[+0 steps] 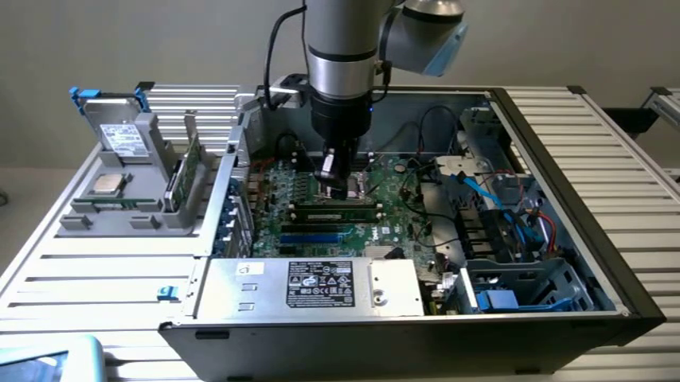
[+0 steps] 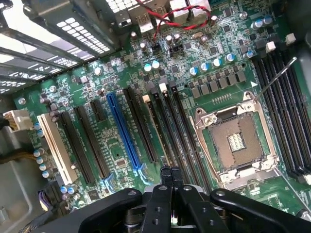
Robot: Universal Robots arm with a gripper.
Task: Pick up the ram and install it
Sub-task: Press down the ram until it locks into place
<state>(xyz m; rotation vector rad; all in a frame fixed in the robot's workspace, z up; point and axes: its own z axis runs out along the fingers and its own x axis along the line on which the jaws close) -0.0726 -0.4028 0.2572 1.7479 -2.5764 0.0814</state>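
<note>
The ram [image 1: 338, 212], a long narrow green stick with a row of dark chips, stands on edge in a memory slot of the motherboard [image 1: 308, 235] inside the open computer case. My gripper [image 1: 340, 189] hangs just above it, beside the processor socket [image 1: 356, 185]. In the wrist view the gripper [image 2: 170, 173] is shut, fingertips pressed together with nothing between them. They sit over the end of a thin pale edge in a slot [image 2: 158, 127] next to the empty processor socket [image 2: 238, 141]. I cannot tell whether the tips touch the stick.
A grey parts holder [image 1: 107, 221] on the exterior view's left carries a drive [image 1: 126, 139], a square silver processor chip [image 1: 107, 185] and an upright green expansion card [image 1: 186, 175]. Cables [image 1: 478, 199], the power supply [image 1: 318, 285] and drive bays [image 1: 531, 278] crowd the case.
</note>
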